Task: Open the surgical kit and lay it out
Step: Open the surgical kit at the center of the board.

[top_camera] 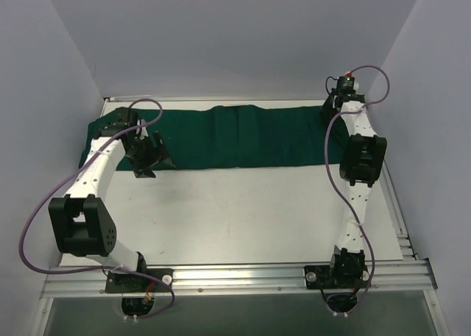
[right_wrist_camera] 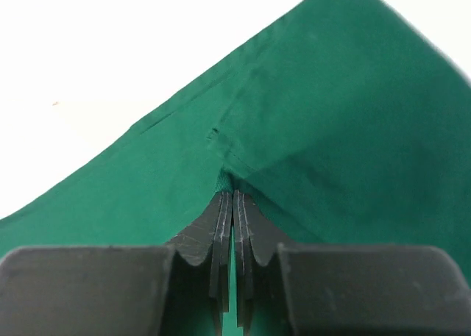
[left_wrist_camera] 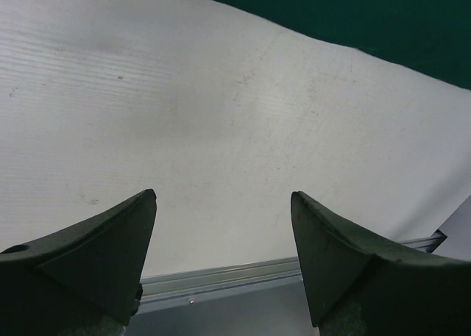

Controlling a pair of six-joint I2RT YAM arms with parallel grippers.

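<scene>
The surgical kit shows as a dark green cloth drape (top_camera: 243,137) spread in a long band across the far part of the white table (top_camera: 235,211). My right gripper (top_camera: 329,112) is at the drape's right end. In the right wrist view it (right_wrist_camera: 233,192) is shut, pinching a fold of the green drape (right_wrist_camera: 331,115) between its fingertips. My left gripper (top_camera: 151,159) hovers at the drape's near left edge, open, holding nothing. In the left wrist view its fingers (left_wrist_camera: 223,196) stand wide apart over bare table, with the drape's edge (left_wrist_camera: 383,20) at the top right.
An aluminium rail (top_camera: 243,277) runs along the table's near edge and shows between the left fingers (left_wrist_camera: 221,281). White walls close in the left, back and right sides. Purple cables (top_camera: 29,226) loop off both arms.
</scene>
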